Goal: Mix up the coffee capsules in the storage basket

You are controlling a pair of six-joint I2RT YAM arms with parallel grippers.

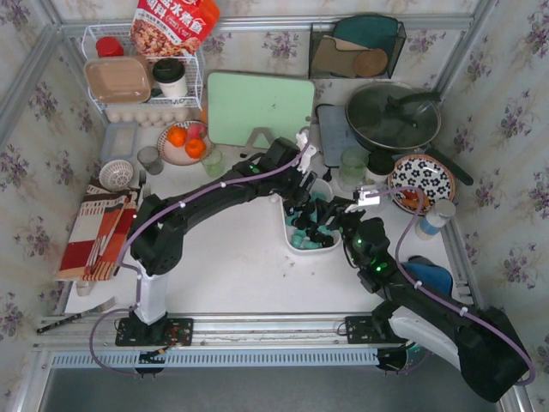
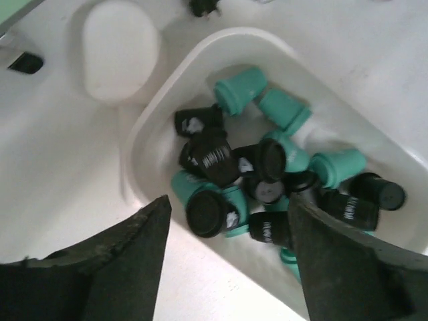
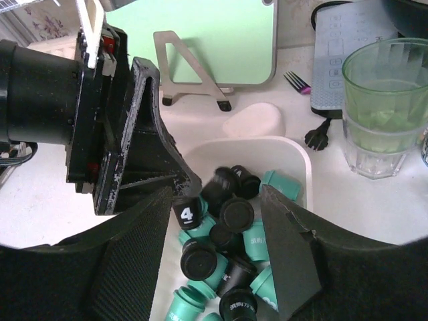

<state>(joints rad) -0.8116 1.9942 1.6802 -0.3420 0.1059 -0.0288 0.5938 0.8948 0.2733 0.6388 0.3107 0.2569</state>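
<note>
Left gripper (image 2: pixel 229 204): jaws wide, poised over the white rectangular plastic storage basket (image 2: pixel 157 120) at mid-table, probably to stir. One basket, holding the heaped teal and black tapered coffee capsules (image 2: pixel 267 167): roughly nine black and seven teal showing, more buried. Right gripper (image 3: pixel 217 200): also spread wide, straddling the pile from the opposite side.

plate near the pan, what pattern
The plate has black flowers on white; best in top external view.
</note>
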